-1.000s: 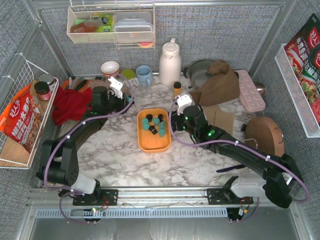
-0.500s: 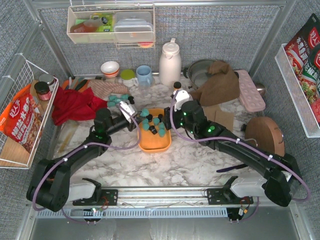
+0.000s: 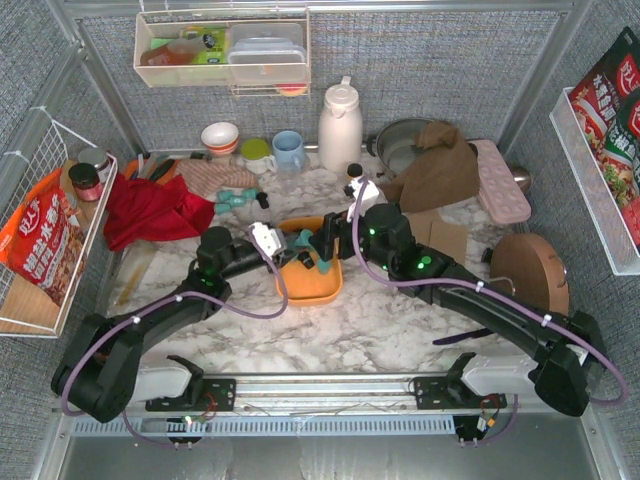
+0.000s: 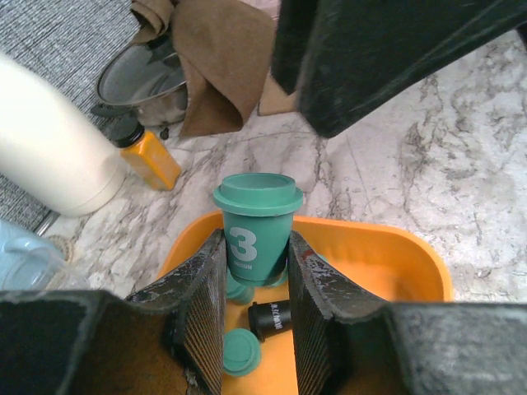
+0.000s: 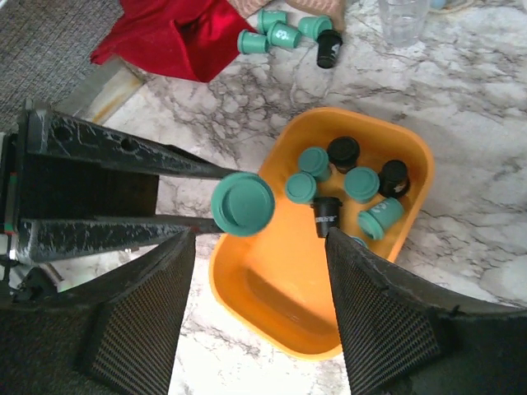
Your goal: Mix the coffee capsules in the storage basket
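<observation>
The left claw (image 4: 254, 251) squeezes one teal capsule (image 4: 256, 216) just above the orange basket (image 4: 387, 262), where more teal and black capsules (image 5: 361, 184) lie. The right claw (image 5: 261, 247) hangs wide open over it. Loose capsules (image 3: 235, 198) sit on the tabletop (image 3: 360, 322) at 10 o'clock from the basket.

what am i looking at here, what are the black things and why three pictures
These are two robot arms bolted to a table's near edge, each ending in a two-finger gripper. The wide picture looks down from above; the other two come from a camera on each wrist. On the marble table sits an orange basket holding small teal and black coffee capsules; a few loose capsules lie by a red cloth. The left gripper pinches one teal capsule above the basket. The right gripper is open and empty.
</observation>
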Robot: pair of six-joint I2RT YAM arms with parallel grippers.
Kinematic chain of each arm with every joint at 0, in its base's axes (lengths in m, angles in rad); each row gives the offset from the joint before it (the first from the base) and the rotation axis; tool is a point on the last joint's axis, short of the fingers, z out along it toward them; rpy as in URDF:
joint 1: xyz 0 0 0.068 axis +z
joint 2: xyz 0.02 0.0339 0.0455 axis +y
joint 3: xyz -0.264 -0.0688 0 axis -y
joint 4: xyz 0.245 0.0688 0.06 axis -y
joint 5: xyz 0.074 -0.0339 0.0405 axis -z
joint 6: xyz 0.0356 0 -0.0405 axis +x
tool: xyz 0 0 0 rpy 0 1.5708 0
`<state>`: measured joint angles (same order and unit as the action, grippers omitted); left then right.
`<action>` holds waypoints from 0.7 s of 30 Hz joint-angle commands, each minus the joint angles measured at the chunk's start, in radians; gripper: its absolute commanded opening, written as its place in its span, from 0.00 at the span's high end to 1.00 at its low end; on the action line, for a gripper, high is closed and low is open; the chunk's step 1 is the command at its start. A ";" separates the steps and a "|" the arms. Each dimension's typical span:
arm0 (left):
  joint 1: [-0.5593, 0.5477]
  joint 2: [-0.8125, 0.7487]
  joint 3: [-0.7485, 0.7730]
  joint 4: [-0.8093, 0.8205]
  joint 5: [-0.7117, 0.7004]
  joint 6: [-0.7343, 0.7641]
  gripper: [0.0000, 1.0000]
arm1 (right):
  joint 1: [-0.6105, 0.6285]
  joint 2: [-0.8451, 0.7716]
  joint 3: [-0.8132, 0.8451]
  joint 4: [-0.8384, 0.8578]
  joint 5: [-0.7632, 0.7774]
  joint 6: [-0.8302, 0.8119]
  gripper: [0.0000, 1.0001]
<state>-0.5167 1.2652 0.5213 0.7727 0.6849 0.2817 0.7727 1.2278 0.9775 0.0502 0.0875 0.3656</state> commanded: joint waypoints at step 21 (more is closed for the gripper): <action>-0.042 -0.051 -0.017 0.068 0.051 0.057 0.71 | 0.011 0.091 0.047 0.051 -0.090 0.102 0.38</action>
<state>-0.5560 1.2198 0.5079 0.8124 0.7284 0.3321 0.7807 1.3113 1.0264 0.0792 0.0174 0.4419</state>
